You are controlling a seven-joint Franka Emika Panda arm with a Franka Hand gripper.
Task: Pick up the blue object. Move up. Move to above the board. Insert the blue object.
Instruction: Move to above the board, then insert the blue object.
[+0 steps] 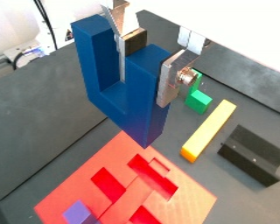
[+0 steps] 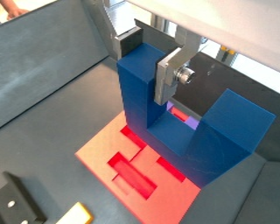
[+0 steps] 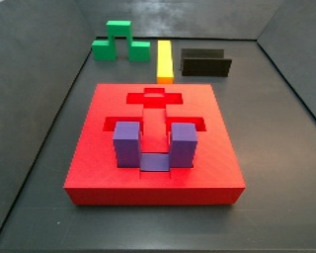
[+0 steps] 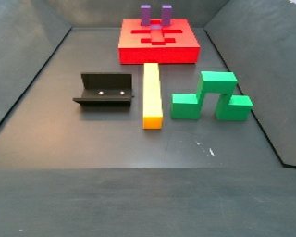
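Observation:
My gripper (image 1: pixel 143 74) is shut on one prong of the blue object (image 1: pixel 130 96), a navy U-shaped block. One finger sits in the slot between the prongs and the other on the outer face. It hangs base-down above the red board (image 1: pixel 119 188). Both wrist views show this: the gripper (image 2: pixel 149 59), the blue object (image 2: pixel 230 131) and the board (image 2: pixel 108 153) below. Both side views show the board (image 3: pixel 108 178) (image 4: pixel 132 51) with a purple U-shaped block (image 3: pixel 154 146) (image 4: pixel 154 13) standing in it. The gripper and the blue object are out of view there.
A green stepped block (image 4: pixel 213 97) (image 3: pixel 116 42), a yellow bar (image 4: pixel 151 93) (image 3: pixel 165 59) and the dark fixture (image 4: pixel 104 91) (image 3: pixel 204 63) lie on the grey floor beyond the board's end. Grey walls enclose the floor.

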